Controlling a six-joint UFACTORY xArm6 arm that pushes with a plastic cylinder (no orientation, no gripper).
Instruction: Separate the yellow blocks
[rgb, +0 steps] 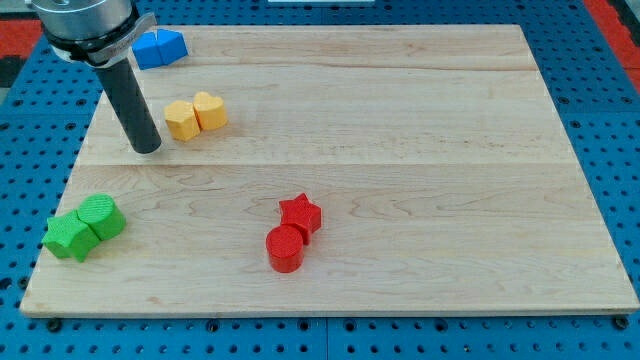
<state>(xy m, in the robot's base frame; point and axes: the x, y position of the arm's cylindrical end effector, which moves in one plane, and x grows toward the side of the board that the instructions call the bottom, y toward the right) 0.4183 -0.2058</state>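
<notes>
Two yellow blocks touch each other near the view's upper left: a yellow hexagon-like block (181, 119) on the left and a yellow heart-like block (211, 110) on the right. My tip (147, 148) rests on the board just left of and slightly below the yellow hexagon-like block, a small gap apart from it. The dark rod rises from the tip toward the view's top left.
Two blue blocks (159, 47) lie together at the view's top left, behind the rod. Two green blocks (85, 227) touch near the left edge of the wooden board (400, 150). A red star (301, 213) touches a red cylinder (285, 248) at bottom centre.
</notes>
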